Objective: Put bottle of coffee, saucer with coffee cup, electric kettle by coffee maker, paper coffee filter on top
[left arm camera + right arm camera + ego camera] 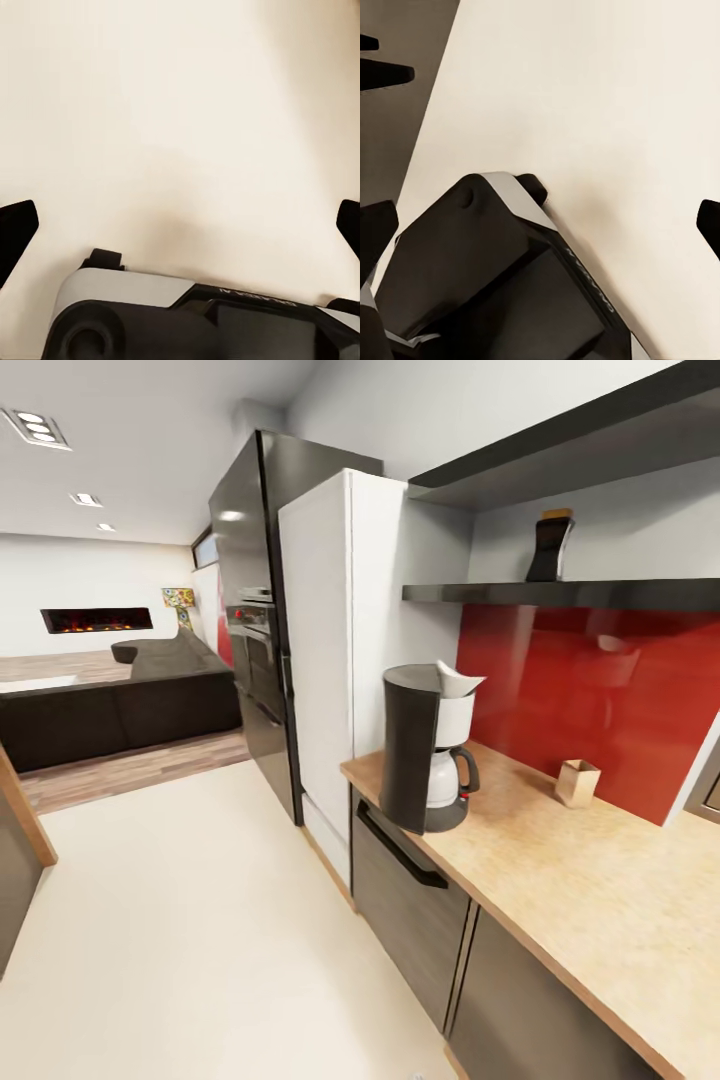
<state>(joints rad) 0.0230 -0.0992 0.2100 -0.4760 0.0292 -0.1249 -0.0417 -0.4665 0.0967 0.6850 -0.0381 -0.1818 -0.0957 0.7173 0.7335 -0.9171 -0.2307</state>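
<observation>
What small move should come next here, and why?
Probably roll closer and raise an arm toward the glossy black slab shelf. The small dark jar with an amber-brown lid stands there, while the tall dark grey drip coffee maker already sits on the light wood-grain countertop with a white paper cone on top. Both pincers hang open over pale floor, holding nothing.

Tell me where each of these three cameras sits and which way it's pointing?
Head view: on the robot's head, facing along the countertop toward the coffee maker, with the bottle of coffee on the kitchen shelf.
Left wrist view: by the left pincer, facing down at the cream floor; open fingertips and robot base visible.
Right wrist view: by the right pincer, likewise.
Both wrist views share the floor.
</observation>
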